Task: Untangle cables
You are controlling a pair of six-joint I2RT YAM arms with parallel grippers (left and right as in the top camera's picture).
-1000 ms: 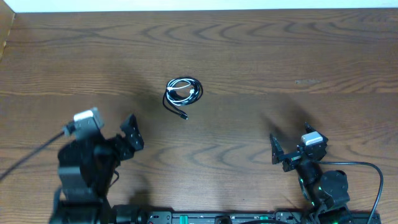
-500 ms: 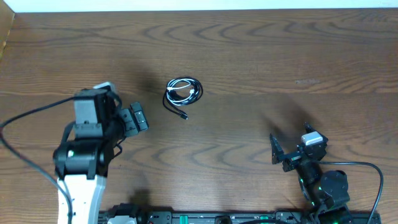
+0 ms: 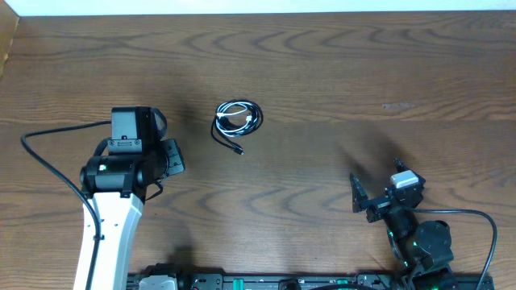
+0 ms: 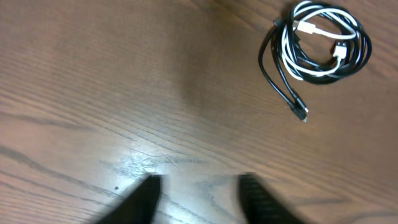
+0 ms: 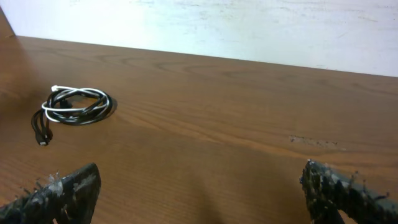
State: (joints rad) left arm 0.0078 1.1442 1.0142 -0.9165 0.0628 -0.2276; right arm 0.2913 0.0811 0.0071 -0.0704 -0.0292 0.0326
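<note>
Brown wood grain covers the whole bench (image 3: pixel 322 80), with a pale strip along its far edge. From overhead, the two cables lie coiled together in one small bundle on the far middle of the bench, nearer to my left arm. The white cable (image 3: pixel 232 119) is wound inside the loops of the black cable (image 3: pixel 219 135). One free black tail leaves the coil and points toward the near edge, a little to my right. My left gripper (image 3: pixel 173 155) is near the bundle but apart from it. My right gripper (image 3: pixel 375 184) is well apart from it.

From the left wrist, the bundle sits at the upper right. The black cable (image 4: pixel 280 87) runs diagonally down to its plug (image 4: pixel 301 114), and the white cable (image 4: pixel 287 53) curls within the coil. My left gripper (image 4: pixel 198 180) looks blurred, its jaws apart with only bare wood between them.

From the right wrist, the coil lies far to the left, its long axis going across the view. The white cable (image 5: pixel 69 110) shows among the black cable (image 5: pixel 37 127), whose tail points toward me. My right gripper (image 5: pixel 199 174) is spread wide and holds nothing.
</note>
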